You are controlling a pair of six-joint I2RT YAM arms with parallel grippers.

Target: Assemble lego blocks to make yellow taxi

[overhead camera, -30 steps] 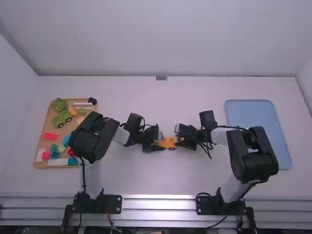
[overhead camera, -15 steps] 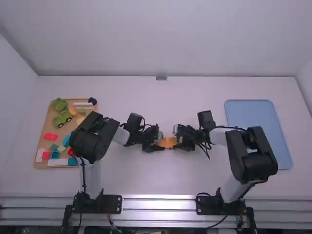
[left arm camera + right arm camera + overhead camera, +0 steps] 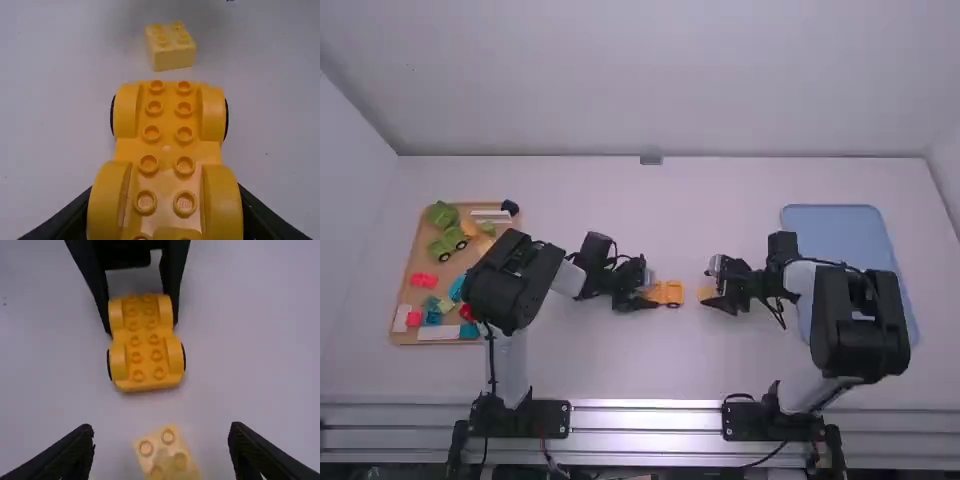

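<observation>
Left gripper (image 3: 642, 296): fingers clamped across the left end of an orange-yellow plastic car base (image 3: 667, 292), studded on top, dark wheels at the sides; base at mid-table. Right gripper (image 3: 718, 299): fingers apart, to the right of the base. Pale yellow four-studded plastic brick (image 3: 172, 47): just beside the base's right end, with a gap between. Outward, left side of table: brown rectangular tray (image 3: 416, 258) bearing a green plastic toy vehicle (image 3: 447, 243) and, nearer, a pinkish-red plastic block (image 3: 424, 280). Right side: blue rectangular tray (image 3: 832, 232), partly behind the right arm.
</observation>
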